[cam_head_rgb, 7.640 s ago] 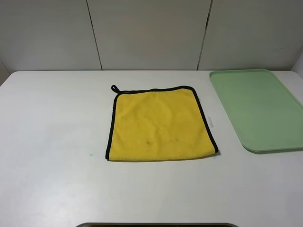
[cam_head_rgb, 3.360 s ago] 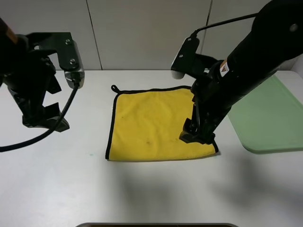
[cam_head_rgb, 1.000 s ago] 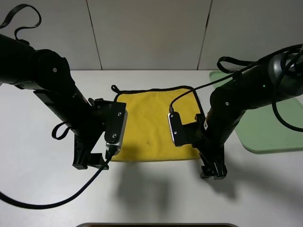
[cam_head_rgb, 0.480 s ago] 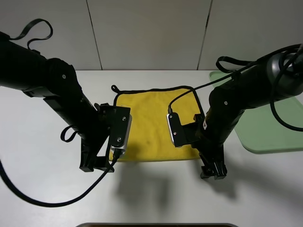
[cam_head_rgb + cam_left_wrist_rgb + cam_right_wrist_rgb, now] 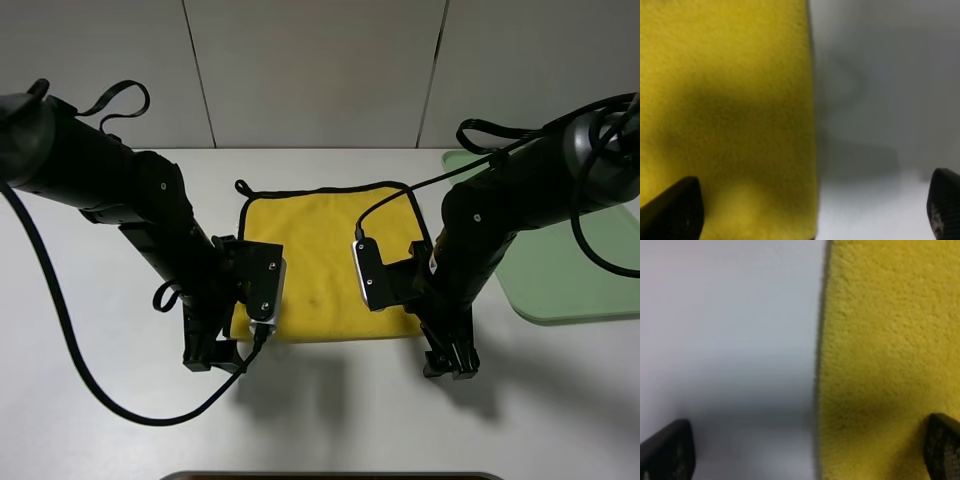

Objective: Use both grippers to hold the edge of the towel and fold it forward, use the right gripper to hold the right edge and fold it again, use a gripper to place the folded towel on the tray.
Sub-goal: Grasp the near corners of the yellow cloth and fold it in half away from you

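Towel [image 5: 330, 262] near corners behind both arms, seemingly.

One towel [image 5: 330, 260], one tray [image 5: 545, 230], two arms, one table [image 5: 90, 400].

The left claw [image 5: 212, 355] now sits further in toward the towel's [image 5: 330, 255] near left corner than half a second ago, its arm drawn closer over the yellow cloth. Since the first picture, both arms have come into view and lowered from high above the tabletop [image 5: 100, 400] to the towel's near edge.
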Robot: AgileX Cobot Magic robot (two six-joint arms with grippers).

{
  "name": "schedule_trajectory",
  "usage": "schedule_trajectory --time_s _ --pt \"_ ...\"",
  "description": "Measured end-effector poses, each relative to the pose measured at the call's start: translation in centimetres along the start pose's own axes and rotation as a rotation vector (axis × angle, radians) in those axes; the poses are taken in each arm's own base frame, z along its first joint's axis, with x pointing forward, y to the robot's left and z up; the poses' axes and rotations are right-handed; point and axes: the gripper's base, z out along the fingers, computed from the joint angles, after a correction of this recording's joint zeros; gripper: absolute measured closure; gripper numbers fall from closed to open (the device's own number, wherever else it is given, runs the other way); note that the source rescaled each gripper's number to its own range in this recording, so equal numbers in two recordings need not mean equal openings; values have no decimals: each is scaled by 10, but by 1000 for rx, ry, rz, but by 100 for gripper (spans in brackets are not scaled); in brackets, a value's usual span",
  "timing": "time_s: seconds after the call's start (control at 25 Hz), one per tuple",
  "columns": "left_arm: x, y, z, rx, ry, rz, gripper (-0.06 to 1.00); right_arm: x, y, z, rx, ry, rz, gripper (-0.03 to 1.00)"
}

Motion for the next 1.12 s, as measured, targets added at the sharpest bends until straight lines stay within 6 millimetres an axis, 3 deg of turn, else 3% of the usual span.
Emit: schedule_trajectory --time_s 0.28,0.64,0.96,1.12 --pt "1 1 11 18 -8 -51 8 0 0 0 0 -1 2 -3" --pt "1 5 13 -30 -11 -53 20 -1 0 0 -2 -8 14 -3" --pt "1 7 13 -46 -13 -58 48 -2 0 0 -5 -18 35 -3" --pt "1 7 13 -47 -13 -61 63 -2 1 1 -15 -20 46 6"
